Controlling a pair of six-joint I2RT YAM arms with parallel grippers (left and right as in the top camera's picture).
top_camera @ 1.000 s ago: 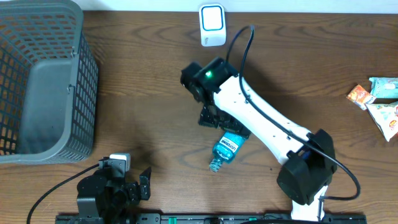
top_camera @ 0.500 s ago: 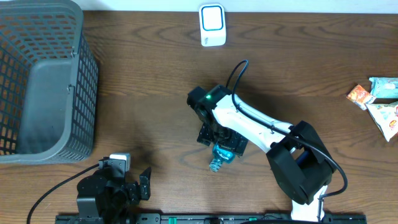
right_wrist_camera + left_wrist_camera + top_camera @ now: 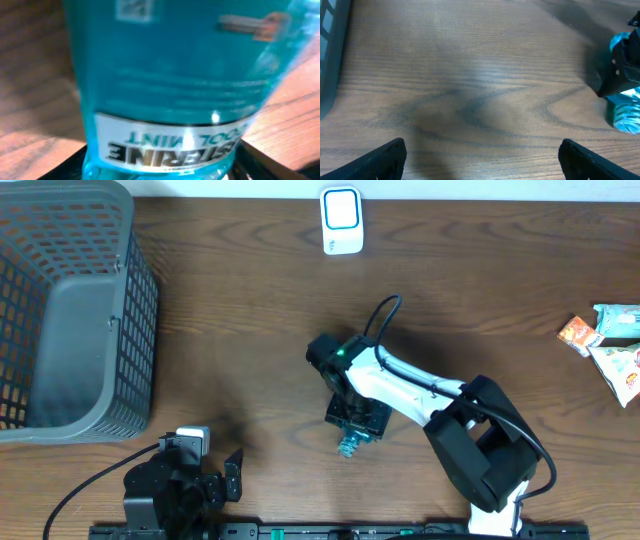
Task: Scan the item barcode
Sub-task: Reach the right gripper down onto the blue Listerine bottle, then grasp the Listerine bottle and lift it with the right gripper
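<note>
A blue mouthwash bottle (image 3: 348, 444) lies on the wooden table, mostly hidden in the overhead view under my right gripper (image 3: 358, 418); only its cap end pokes out. In the right wrist view the bottle (image 3: 170, 75) fills the frame, its white label upside down, and my right gripper (image 3: 162, 167) is closing with a black finger on each side of it. A pale printed patch (image 3: 132, 10) on the bottle is too blurred to read. The left wrist view catches the bottle (image 3: 626, 112) at far right. My left gripper (image 3: 482, 160) stands open over bare wood at the front left.
A white scanner with a pale window (image 3: 341, 220) stands at the back edge. A grey mesh basket (image 3: 70, 310) takes up the back left. Snack packets (image 3: 612, 340) lie at the far right. The right arm's cable loops above its wrist.
My right gripper came down toward the front over the bottle and is closing its fingers onto the bottle's sides. The left arm has not moved.
</note>
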